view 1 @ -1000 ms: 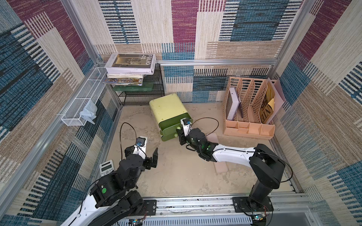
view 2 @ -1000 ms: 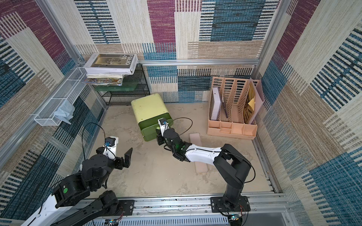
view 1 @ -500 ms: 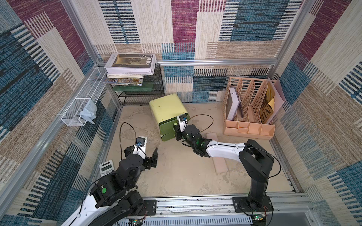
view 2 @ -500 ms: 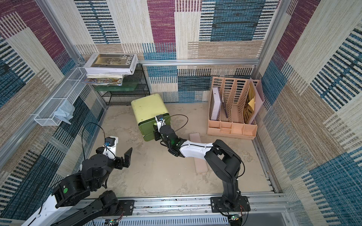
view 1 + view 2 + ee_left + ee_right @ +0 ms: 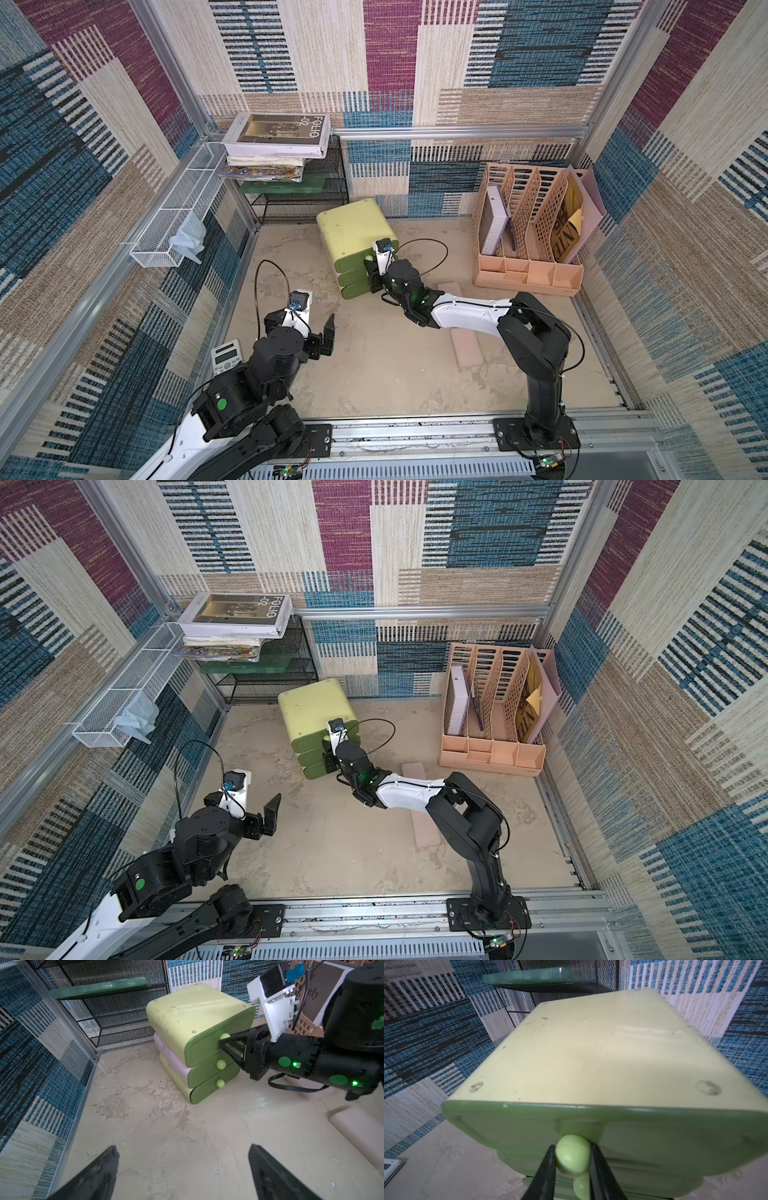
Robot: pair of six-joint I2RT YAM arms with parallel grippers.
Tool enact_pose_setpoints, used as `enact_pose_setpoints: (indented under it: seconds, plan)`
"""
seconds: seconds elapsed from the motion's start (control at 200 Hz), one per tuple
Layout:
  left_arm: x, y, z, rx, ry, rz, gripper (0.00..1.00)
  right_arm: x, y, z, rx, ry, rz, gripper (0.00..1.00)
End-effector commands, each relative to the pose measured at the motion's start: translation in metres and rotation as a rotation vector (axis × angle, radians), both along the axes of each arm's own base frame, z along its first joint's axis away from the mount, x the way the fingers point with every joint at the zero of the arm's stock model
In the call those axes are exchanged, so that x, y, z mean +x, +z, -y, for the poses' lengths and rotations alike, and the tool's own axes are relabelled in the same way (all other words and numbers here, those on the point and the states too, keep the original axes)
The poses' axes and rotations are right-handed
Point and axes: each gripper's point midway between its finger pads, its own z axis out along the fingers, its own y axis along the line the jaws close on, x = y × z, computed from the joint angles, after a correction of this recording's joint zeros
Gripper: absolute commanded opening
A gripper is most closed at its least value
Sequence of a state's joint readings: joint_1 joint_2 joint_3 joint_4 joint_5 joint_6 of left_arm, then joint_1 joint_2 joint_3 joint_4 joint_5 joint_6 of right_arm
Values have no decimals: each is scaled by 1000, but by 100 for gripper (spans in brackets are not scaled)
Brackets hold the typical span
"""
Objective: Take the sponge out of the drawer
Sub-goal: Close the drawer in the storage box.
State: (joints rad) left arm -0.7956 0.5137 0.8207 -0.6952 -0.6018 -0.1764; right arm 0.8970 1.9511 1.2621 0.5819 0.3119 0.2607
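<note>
The right gripper (image 5: 572,1147) is clamped on the top knob (image 5: 572,1159).
Its drawer (image 5: 202,1049) looks shut in the green cabinet (image 5: 353,232), so the sponge is hidden from view. The left gripper (image 5: 182,1147) hangs wide open over the floor (image 5: 166,1126) nearby.

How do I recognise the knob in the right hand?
Find the green chest of drawers by the back wall. Its three fronts each carry a pale round knob. Yours is the topmost knob, the only one held by the right hand.
</note>
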Motion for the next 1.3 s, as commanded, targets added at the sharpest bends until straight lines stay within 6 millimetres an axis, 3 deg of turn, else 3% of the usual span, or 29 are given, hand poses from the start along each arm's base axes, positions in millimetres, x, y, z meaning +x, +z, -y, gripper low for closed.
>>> enact_pose_setpoints:
  seconds: [0.0, 0.531, 0.851, 1.142, 1.292]
  plan:
    - [1, 2, 2, -11, -2, 9, 100, -1, -13, 0, -37, 6, -33, 22]
    - [1, 3, 1, -13, -2, 9, 100, -19, 4, 13, -12, 26, -24, 62]
    - [1, 2, 1, -12, -1, 8, 100, -33, -21, 31, -10, -2, -26, 68]
    - [1, 3, 1, -14, -2, 10, 100, -26, -48, 17, -10, 16, -25, 69]
    - [1, 3, 1, -15, 0, 10, 100, -19, -50, 12, -10, 2, -10, 68]
